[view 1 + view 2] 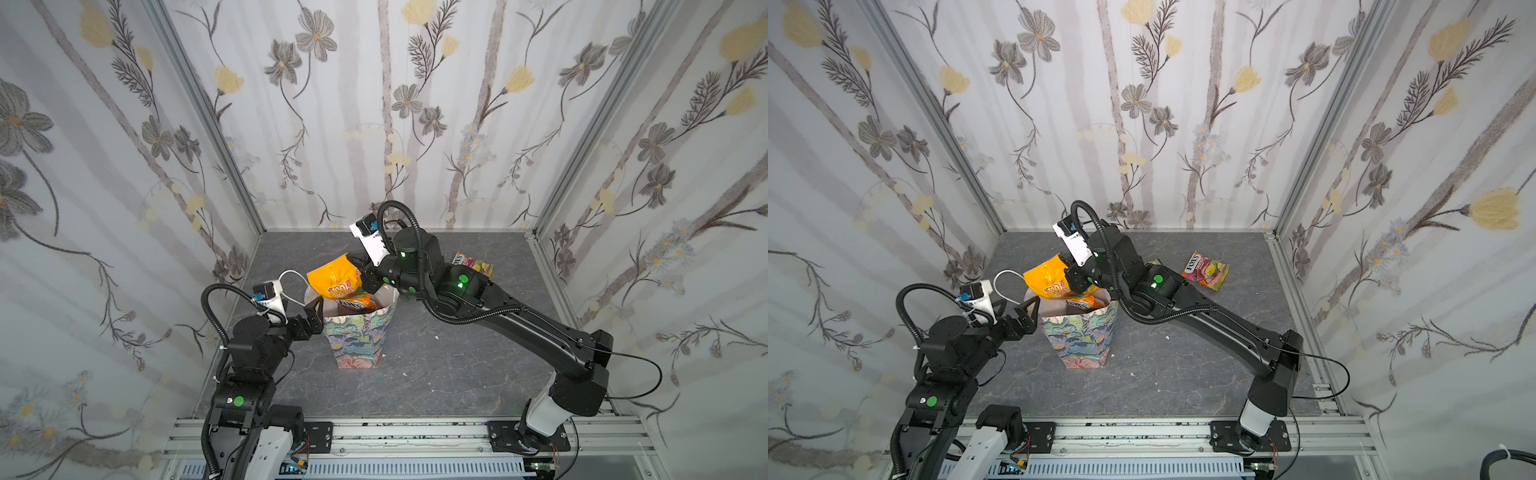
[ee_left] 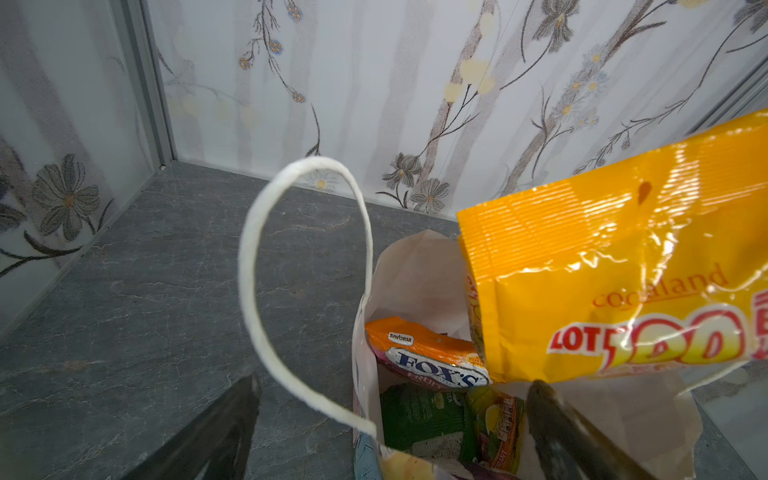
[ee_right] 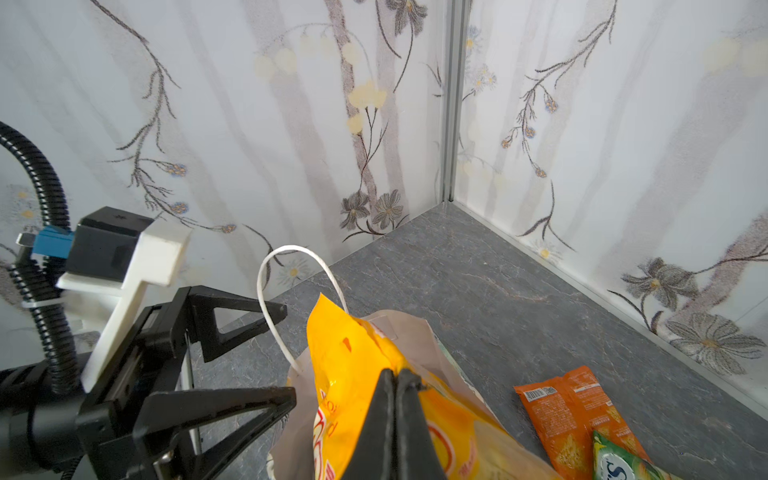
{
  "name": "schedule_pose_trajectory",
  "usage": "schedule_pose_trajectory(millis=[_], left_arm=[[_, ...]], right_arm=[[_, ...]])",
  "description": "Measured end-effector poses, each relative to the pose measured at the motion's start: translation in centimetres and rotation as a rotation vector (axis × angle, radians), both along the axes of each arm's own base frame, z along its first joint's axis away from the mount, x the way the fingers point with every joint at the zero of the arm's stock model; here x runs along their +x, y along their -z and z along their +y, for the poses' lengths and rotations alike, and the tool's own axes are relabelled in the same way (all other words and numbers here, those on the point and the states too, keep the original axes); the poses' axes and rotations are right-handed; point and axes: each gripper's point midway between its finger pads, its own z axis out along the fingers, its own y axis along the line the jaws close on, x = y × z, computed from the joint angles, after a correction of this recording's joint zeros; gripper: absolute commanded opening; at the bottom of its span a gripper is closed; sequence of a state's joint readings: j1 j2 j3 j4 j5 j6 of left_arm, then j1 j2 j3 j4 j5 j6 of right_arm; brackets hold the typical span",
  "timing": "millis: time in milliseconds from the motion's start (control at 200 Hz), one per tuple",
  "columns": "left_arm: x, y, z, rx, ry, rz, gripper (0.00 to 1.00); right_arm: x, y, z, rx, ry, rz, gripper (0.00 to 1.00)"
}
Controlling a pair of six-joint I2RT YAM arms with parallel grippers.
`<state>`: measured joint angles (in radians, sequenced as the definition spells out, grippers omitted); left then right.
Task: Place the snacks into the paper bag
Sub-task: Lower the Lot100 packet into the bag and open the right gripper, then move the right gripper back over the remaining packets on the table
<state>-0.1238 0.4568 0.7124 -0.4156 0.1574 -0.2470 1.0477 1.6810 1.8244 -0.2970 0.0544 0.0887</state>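
Glossy yellow-orange foil packet point(image 1: 332, 278) held over the tall floral-print paper bag point(image 1: 359, 336).
Nearest, the left gripper point(image 1: 319, 315) stands wide open astride the bag's left wall; the right gripper point(image 3: 397, 382) is clamped on the packet above the bag's mouth; farther back, a pink-and-yellow FOX'S packet point(image 1: 1206, 270) lies on the grey table point(image 1: 457, 353).

This is a robot test booth in a lab, not a home. A black left arm point(image 1: 253, 345) and a black right arm point(image 1: 540, 328) are bolted to a metal rail point(image 1: 415, 434) at the front edge of the grey counter point(image 1: 457, 365). Flat panels with flower paper point(image 1: 374, 104) in metal frames point(image 1: 203, 104) stand around the counter's other three sides.
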Motion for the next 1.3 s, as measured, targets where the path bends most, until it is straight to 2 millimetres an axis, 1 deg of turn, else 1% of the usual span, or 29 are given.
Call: schedule_pose_trajectory(millis=[150,295,375,519,704,779,844,899,1044,1119,1254,1299], left_arm=[[0.0,0.0,0.0,0.0,0.0,-0.001,1.0],[0.0,-0.1,0.0,0.0,0.0,-0.003,1.0],[0.0,-0.1,0.0,0.0,0.0,-0.003,1.0],[0.0,-0.1,0.0,0.0,0.0,-0.003,1.0],[0.0,-0.1,0.0,0.0,0.0,-0.003,1.0],[0.0,-0.1,0.0,0.0,0.0,-0.003,1.0],[0.0,-0.1,0.0,0.0,0.0,-0.003,1.0],[0.0,-0.1,0.0,0.0,0.0,-0.003,1.0],[0.0,-0.1,0.0,0.0,0.0,-0.003,1.0],[0.0,-0.1,0.0,0.0,0.0,-0.003,1.0],[0.0,-0.1,0.0,-0.001,0.0,-0.003,1.0],[0.0,-0.1,0.0,-0.001,0.0,-0.003,1.0]], right_arm=[[0.2,0.9,0.1,-0.037,-0.001,-0.006,0.0],[0.2,2.2,0.1,-0.083,-0.004,0.009,0.0],[0.0,2.9,0.2,-0.108,-0.011,0.02,0.0],[-0.6,3.6,0.4,-0.134,-0.029,0.028,0.0],[-1.0,3.8,0.6,-0.147,-0.041,0.021,0.01],[-0.9,3.9,0.5,-0.153,-0.041,0.019,0.05],[-1.0,4.0,0.6,-0.156,-0.042,0.018,0.11],[-1.0,4.0,0.7,-0.157,-0.044,0.018,0.12],[-1.0,3.2,0.8,-0.143,-0.041,-0.005,0.15],[-0.9,2.9,0.8,-0.137,-0.036,-0.015,0.18],[-0.9,2.7,0.7,-0.136,-0.027,-0.024,0.19],[-0.9,2.6,0.6,-0.135,-0.025,-0.025,0.2]])
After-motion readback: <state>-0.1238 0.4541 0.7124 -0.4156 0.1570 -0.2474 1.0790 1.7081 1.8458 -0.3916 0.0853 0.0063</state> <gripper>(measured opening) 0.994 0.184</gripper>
